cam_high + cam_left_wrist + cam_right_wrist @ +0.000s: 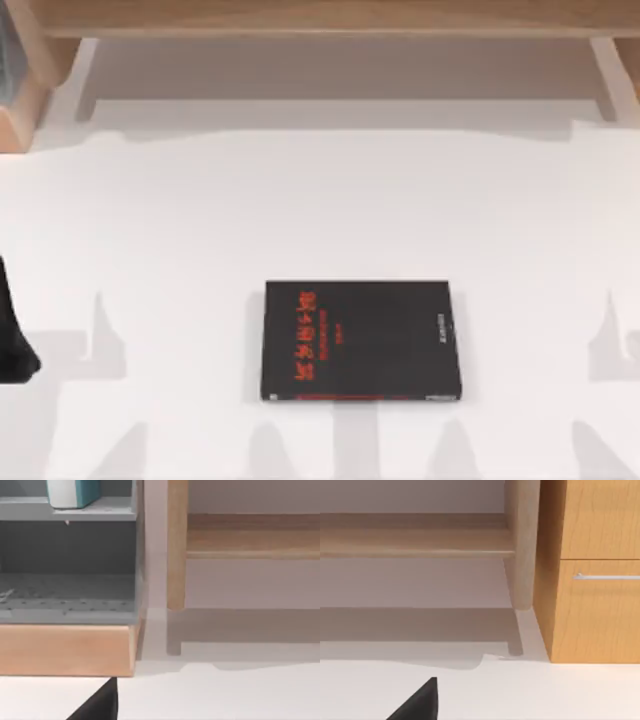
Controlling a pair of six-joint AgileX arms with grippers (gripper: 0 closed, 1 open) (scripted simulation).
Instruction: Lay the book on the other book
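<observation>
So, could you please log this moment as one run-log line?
stage: not started | teal book: on shelf | black book: flat on table | left arm: parked, table's left edge

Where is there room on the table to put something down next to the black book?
The white table is bare on both sides of the black book and in the wide stretch between it and the wooden shelf at the back. The left arm sits at the left edge. The teal-blue book stands in a grey cabinet.
</observation>
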